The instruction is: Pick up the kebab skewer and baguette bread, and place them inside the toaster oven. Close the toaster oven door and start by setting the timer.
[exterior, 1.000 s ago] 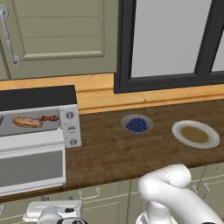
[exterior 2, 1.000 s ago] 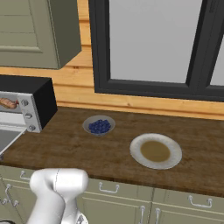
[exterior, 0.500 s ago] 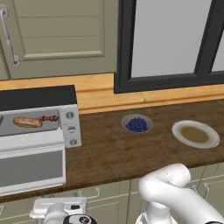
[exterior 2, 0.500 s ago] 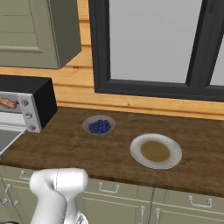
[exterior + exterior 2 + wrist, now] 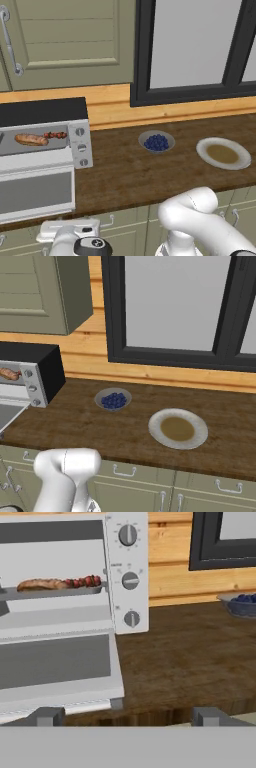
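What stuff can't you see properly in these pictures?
- Toaster oven: its left side is cut off by the frame edge in the left base view.
- Toaster oven door: hangs open; its left end runs off the hand view.
- Knobs: their markings are too small to read.
- Baguette bread: mostly cut off at the right base view's left edge.
- Kebab skewer: chunks too small to count.

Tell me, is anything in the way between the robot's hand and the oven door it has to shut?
Nothing visible is. The gripper, jaws open, sits low in front of the counter, and the door hangs open just ahead of it with clear space between. The baguette and skewer already lie inside the oven.
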You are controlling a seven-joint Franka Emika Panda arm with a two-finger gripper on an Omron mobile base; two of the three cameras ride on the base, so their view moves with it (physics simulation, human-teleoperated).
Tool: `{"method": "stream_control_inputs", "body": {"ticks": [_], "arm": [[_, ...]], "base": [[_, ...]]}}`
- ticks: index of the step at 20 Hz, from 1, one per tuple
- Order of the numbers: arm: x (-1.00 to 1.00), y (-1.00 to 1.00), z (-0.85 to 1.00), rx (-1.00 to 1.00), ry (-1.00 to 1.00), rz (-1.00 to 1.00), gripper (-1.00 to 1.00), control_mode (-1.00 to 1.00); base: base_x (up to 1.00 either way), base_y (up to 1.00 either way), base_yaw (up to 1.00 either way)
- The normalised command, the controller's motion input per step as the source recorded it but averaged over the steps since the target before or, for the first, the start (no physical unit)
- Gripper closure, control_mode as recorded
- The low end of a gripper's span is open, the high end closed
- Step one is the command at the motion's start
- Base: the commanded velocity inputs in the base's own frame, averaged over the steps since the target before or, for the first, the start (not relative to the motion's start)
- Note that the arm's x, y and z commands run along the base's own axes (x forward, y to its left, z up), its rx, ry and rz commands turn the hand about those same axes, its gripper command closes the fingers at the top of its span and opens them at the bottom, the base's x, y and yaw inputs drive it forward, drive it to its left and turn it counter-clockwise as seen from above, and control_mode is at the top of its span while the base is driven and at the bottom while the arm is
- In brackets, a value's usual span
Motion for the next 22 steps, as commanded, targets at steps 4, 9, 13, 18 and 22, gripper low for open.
{"method": "stream_control_inputs", "body": {"ticks": [4, 9, 13, 18, 22], "arm": [[0.18, 0.01, -0.15, -0.04, 0.0, 0.0, -1.0, -1.0], [0.16, 0.08, -0.24, -0.06, 0.0, 0.0, -1.0, -1.0], [0.15, 0.1, -0.28, -0.01, 0.0, 0.0, -1.0, -1.0], [0.14, 0.07, -0.09, 0.0, -0.03, -0.01, -1.0, -1.0], [0.14, 0.02, -0.06, 0.0, -0.02, -0.01, -1.0, -1.0]], "base": [[0.0, 0.0, 0.0], [0.0, 0.0, 0.0], [0.0, 0.0, 0.0], [0.0, 0.0, 0.0], [0.0, 0.0, 0.0]]}}
